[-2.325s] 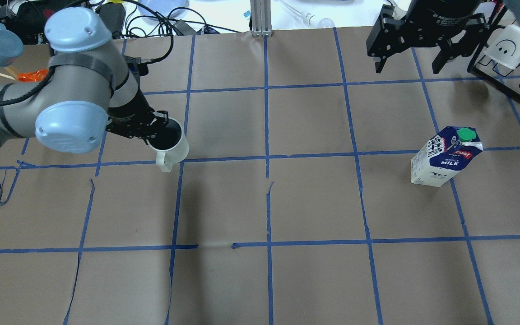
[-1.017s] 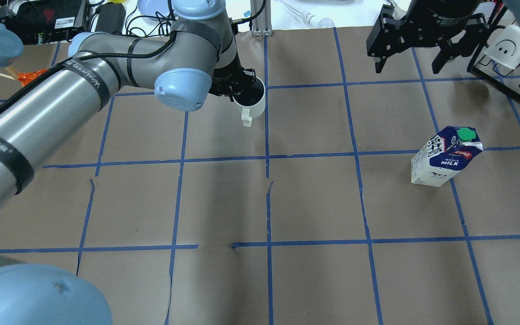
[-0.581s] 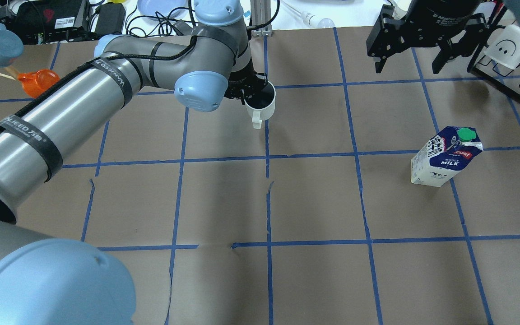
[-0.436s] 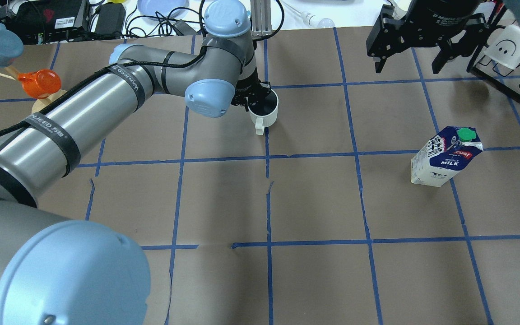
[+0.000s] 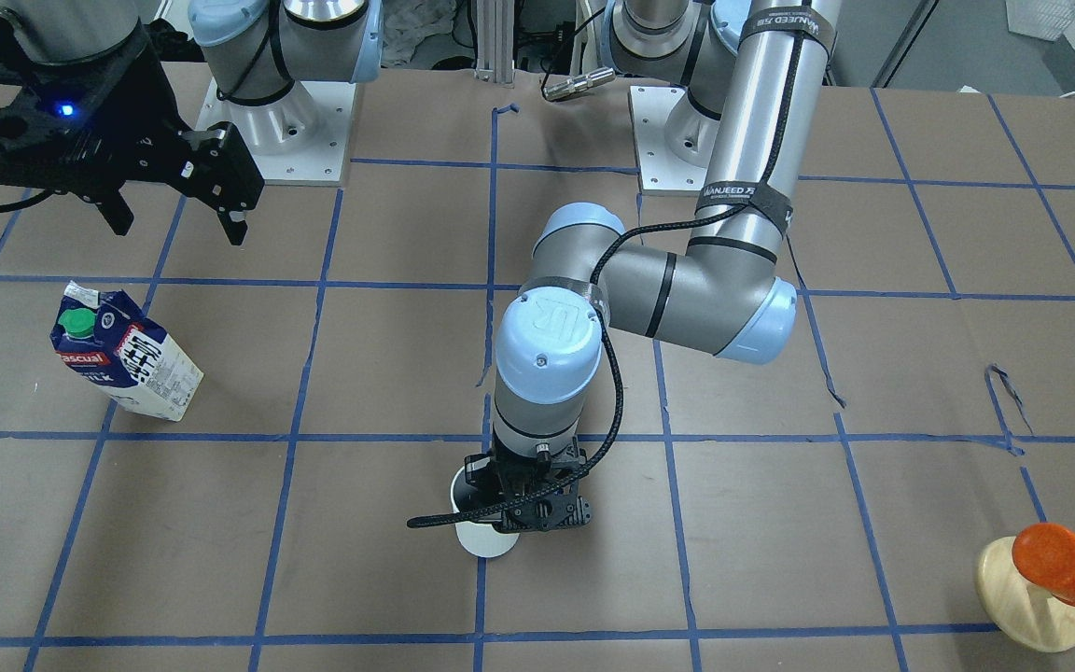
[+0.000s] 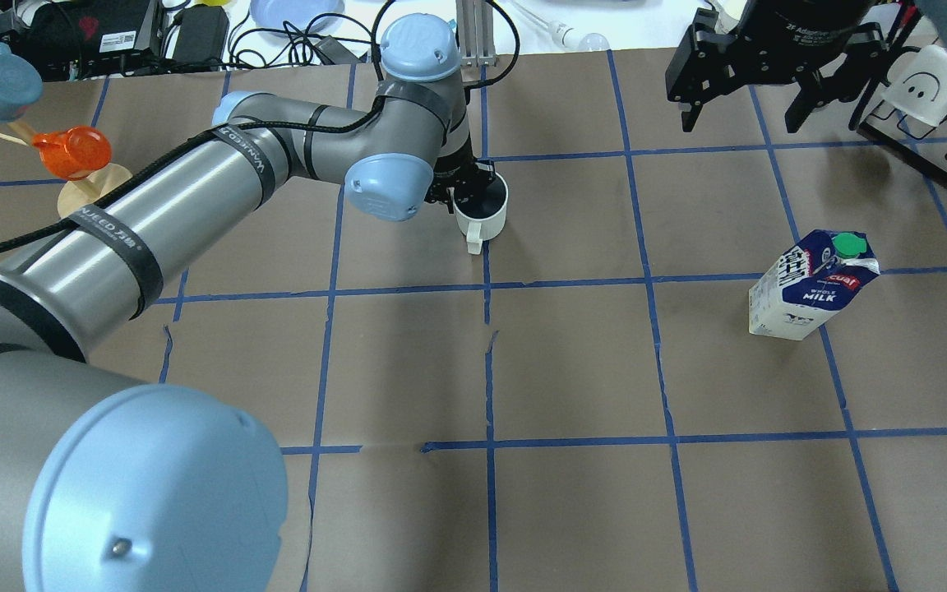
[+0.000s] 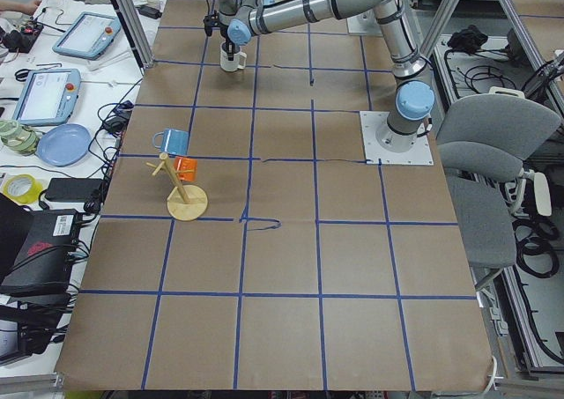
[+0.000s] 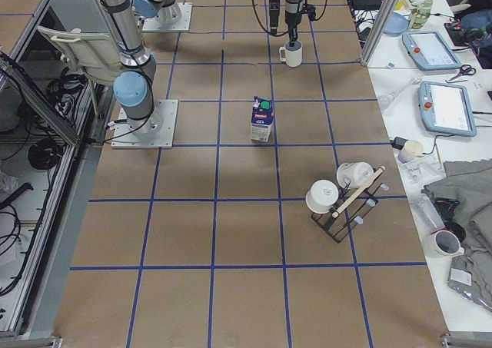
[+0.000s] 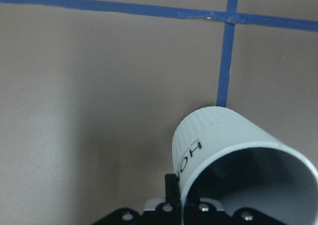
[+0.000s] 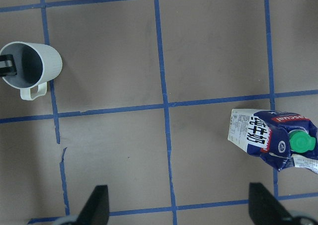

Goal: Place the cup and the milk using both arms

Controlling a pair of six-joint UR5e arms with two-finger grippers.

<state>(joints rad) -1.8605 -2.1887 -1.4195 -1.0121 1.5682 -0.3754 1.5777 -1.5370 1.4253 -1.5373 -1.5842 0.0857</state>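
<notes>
Carried across from the left side, the cup (image 6: 483, 215) now sits at or just above the table (image 6: 572, 370) at its far middle, the left tool (image 6: 457, 194) clamped on its rim; placing seems nearly done, release next. Its inside looks empty. The milk (image 6: 810, 288) stands capped, well right, near the spread, empty right tool (image 6: 741, 123).

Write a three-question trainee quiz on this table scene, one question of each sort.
1. Fill in: the dark blue and white gabled milk carton has a ___ round screw cap.
2. True or false: the right hand is shut on the carton.
3. What does the left hand grip? A: the white cylindrical mug. B: the carton. C: nothing.
Key: 1 green; 2 false, it hangs open, apart from the carton; 3 A, pinched at the rim.
</notes>
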